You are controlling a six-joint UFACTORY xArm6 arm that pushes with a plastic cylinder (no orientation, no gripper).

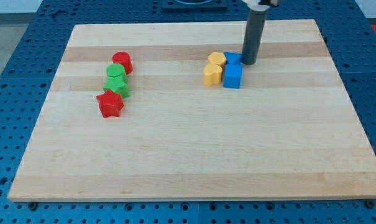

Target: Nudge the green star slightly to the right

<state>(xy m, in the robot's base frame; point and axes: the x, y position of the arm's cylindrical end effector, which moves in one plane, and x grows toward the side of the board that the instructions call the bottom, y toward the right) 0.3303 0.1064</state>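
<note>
The green star [118, 88] lies at the view's left in a tight column of blocks. A green round block [115, 71] touches it from above, and a red cylinder [122, 61] sits above that. A red star [110, 104] touches the green star from below-left. My tip [248, 63] is far to the right of the green star, at the right side of a blue block [233, 59], close to or touching it.
Two yellow blocks [215, 60] [212, 74] and a second blue block [232, 77] cluster with the first blue one, right of the board's centre near the top. The wooden board [194, 155] lies on a blue perforated table.
</note>
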